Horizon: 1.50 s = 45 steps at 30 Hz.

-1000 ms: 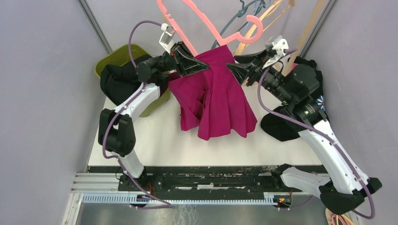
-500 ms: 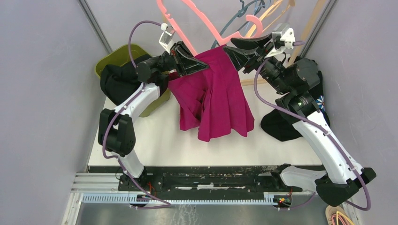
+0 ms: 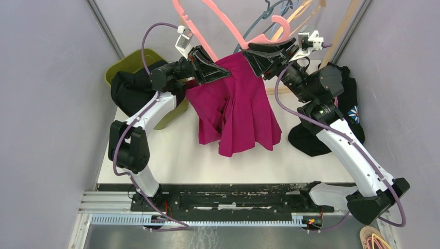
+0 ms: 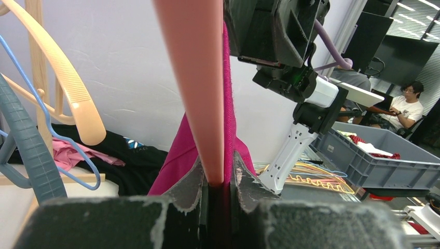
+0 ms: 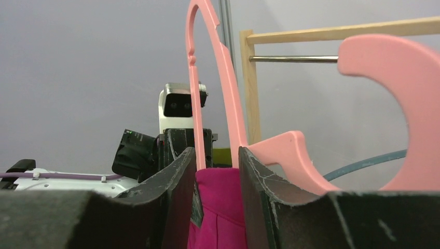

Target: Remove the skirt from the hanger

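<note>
Seen from overhead, the magenta pleated skirt (image 3: 238, 109) hangs from the pink hanger (image 3: 228, 28) at the far side of the white table (image 3: 171, 155), its hem toward the near edge. The left gripper (image 3: 225, 72) is at its upper left corner and the right gripper (image 3: 255, 58) at its upper right. The left wrist camera shows what the overhead view cannot: that gripper's fingers (image 4: 189, 179) are pinched tight on the skirt's cloth, with the hanger's pink bar alongside it. The right wrist camera shows the skirt's top edge filling the narrow gap between the right fingers (image 5: 176, 181), with the hanger's arm rising just behind; whether they squeeze the cloth cannot be told. The cloth is deep magenta and falls in vertical pleats, with its left side doubled over on itself
</note>
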{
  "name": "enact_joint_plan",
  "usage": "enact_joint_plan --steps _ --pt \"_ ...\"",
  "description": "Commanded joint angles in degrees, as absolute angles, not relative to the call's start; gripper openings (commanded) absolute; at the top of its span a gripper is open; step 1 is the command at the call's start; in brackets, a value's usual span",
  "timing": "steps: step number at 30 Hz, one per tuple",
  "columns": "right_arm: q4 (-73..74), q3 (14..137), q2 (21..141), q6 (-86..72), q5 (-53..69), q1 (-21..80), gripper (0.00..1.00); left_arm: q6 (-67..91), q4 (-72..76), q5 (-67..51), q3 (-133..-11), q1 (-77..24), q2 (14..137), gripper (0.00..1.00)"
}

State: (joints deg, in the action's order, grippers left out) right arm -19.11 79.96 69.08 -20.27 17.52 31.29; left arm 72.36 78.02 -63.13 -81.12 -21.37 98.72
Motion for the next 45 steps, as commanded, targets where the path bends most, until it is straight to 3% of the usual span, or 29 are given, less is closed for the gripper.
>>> enact_joint_plan --steps 1,13,19,21,40,41,43,45 --pt "-22.6 79.7 68.3 -22.6 17.8 31.4 0.41 71.5 80.6 -59.2 -82.2 -21.5 94.3 0.03" --pt "-24.1 87.3 75.2 -22.3 17.8 31.5 0.41 71.0 80.0 -59.7 -80.8 -21.5 92.2 0.03" --pt "-21.2 90.8 77.9 -23.3 20.2 31.4 0.07 70.4 79.4 -59.8 -80.1 -21.5 91.4 0.03" --pt "-21.1 90.6 77.8 -23.4 20.4 31.5 0.01 70.4 79.3 -59.8 -79.8 -21.5 91.3 0.03" --pt "-7.0 98.3 70.0 -16.0 21.8 31.4 0.01 71.4 80.9 -59.4 -80.0 -21.5 91.8 0.03" --pt "-4.6 98.2 69.9 -15.3 22.1 31.4 0.02 71.7 81.1 -59.4 -80.2 -21.5 91.9 0.03" --pt "-0.9 96.6 69.6 -14.6 23.3 31.4 0.36 71.9 81.3 -59.5 -80.7 -21.5 92.1 0.03" --pt "0.6 93.3 68.8 -14.6 23.6 31.5 0.49 72.0 81.4 -59.5 -80.8 -21.5 91.9 0.03"
